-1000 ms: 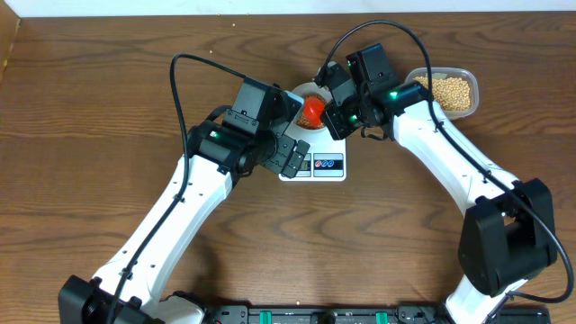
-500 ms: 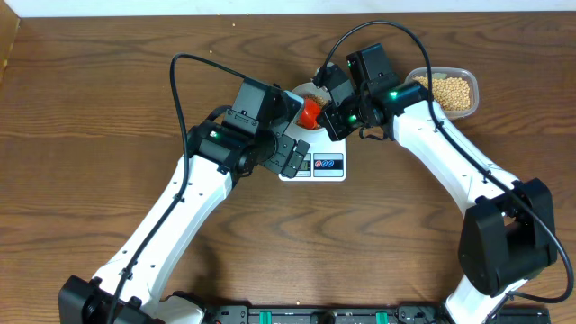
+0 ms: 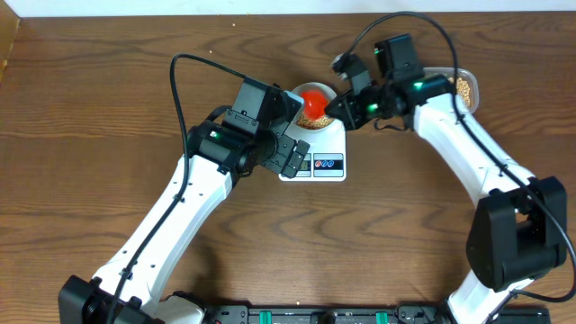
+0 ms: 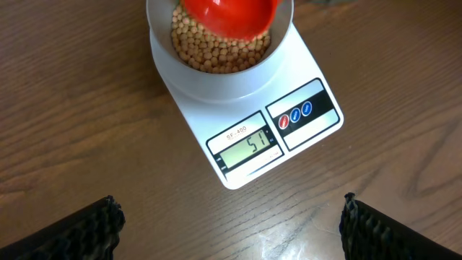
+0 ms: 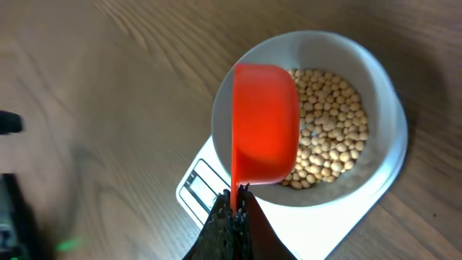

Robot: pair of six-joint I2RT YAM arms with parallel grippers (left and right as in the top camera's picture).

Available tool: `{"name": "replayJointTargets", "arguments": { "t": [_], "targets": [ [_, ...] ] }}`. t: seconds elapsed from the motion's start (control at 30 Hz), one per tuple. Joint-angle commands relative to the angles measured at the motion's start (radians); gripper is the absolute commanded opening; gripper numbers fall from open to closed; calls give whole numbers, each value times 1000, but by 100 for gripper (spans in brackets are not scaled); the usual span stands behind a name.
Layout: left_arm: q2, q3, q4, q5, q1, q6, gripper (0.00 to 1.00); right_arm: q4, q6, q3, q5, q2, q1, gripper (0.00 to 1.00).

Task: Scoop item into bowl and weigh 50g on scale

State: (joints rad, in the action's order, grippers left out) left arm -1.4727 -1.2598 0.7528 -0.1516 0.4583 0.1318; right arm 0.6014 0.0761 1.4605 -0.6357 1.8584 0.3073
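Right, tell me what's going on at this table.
The right gripper is shut on the handle of an orange-red plastic scoop, holding it over the small white-rimmed round bowl. The bowl sits on the white rectangular kitchen scale and holds a layer of small tan-yellow beans. The scale's grey display seems to read 51. The left gripper hangs open above the table near the scale, holding nothing.

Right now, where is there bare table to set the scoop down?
Free: in front of the scale, between the left arm and right arm, plus the table outside the left arm. Crowded: around the bowl, red scoop and soybean tub.
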Motion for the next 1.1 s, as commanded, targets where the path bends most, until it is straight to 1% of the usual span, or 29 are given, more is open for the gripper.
{"name": "replayJointTargets", "arguments": {
  "t": [0.0, 0.1, 0.17, 0.37, 0.53, 0.7, 0.87, 1.07],
  "targets": [
    [-6, -1, 2, -2, -4, 6, 98, -7, -19, 11, -107, 12, -37, 1],
    [-6, -1, 3, -2, -4, 6, 98, -7, -19, 11, -60, 12, -38, 1],
    [-6, -1, 3, -2, -4, 6, 98, -7, -19, 11, 13, 12, -22, 1],
    [-6, -1, 3, -2, -4, 6, 98, -10, -19, 11, 261, 20, 59, 1],
    [-6, -1, 3, -2, -3, 6, 98, -14, -19, 11, 366, 52, 119, 1],
    [-6, -1, 3, -2, -4, 6, 98, -14, -19, 11, 422, 74, 148, 1],
    [-6, -1, 3, -2, -4, 6, 98, -14, -19, 11, 428, 75, 152, 1],
    [-6, -1, 2, -2, -4, 6, 98, -7, -19, 11, 340, 75, 153, 1]
  ]
}}
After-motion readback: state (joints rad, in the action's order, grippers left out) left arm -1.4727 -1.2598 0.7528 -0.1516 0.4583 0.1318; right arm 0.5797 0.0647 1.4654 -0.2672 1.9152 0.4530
